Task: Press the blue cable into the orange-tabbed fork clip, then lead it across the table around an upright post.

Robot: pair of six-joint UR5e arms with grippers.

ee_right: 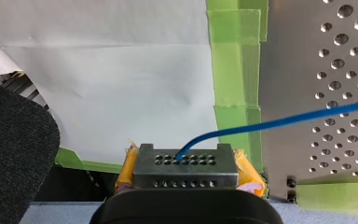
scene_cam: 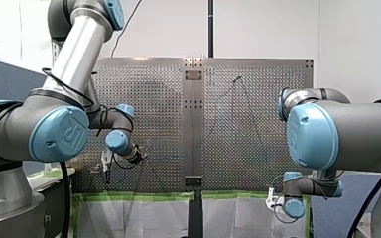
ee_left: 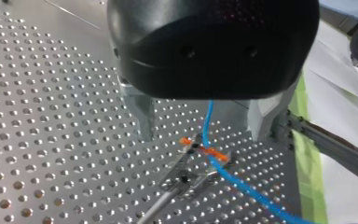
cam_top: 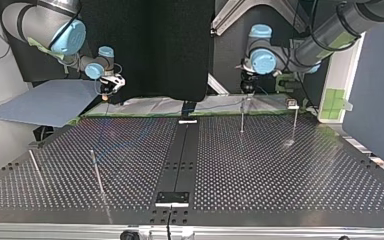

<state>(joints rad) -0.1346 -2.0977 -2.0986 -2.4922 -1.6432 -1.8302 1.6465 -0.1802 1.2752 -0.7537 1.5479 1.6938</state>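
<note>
Standing nearest: on the top view's near side, an upright post (cam_top: 96, 175) rises from the tabletop (cam_top: 280, 170). The cable is too faint there for me to say whether it passes the post.
Far left of that view: the right tool (ee_right: 186, 161), yellow pads showing, is clenched on the blue cable (ee_right: 279, 122). The cable runs out from it over the green tape (ee_right: 235, 70) and onto the perforated tabletop.
Far right of that view: the left tool (ee_left: 204, 137) is released. Its metal fingers (ee_left: 142, 119) stand wide apart and straddle the cable without touching it.
Under the left tool: the orange-tabbed fork clip (ee_left: 204, 150) sits just below the fingertips. The cable drops between its two orange tabs and runs on past it.
Done, as I judge it: the press into the clip looks made, or all but made.
Left to do: leading the cable across the tabletop and around a post. I see nothing that shows this finished.
</note>
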